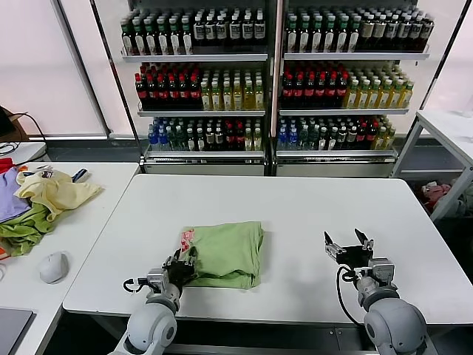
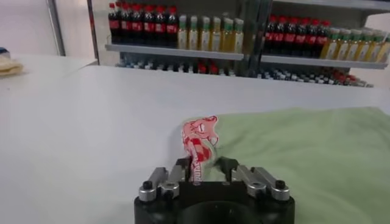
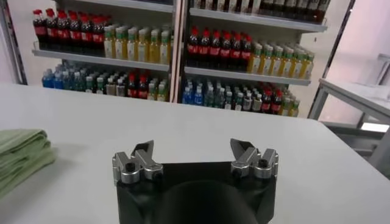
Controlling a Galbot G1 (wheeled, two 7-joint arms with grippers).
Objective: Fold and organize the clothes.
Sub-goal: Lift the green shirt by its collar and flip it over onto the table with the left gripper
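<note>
The clothes are one light green shirt (image 1: 225,254), folded into a flat rectangle on the white table (image 1: 310,200) slightly left of centre. Its red-and-white printed corner (image 2: 198,137) stands up at the far left edge. My left gripper (image 1: 185,265) is at that corner, and in the left wrist view (image 2: 205,165) its fingers are drawn in on the printed fabric. My right gripper (image 1: 346,238) hovers above the table to the right of the shirt, well apart from it. It stands open and empty (image 3: 194,149), with the shirt's folded edge (image 3: 18,152) off to one side.
A heap of pale yellow, purple and darker green garments (image 1: 37,203) lies on the adjoining table at the left, with a grey mouse (image 1: 53,266) nearer me. Bottle shelves (image 1: 273,74) stand behind the table. Another white table (image 1: 451,126) is at the far right.
</note>
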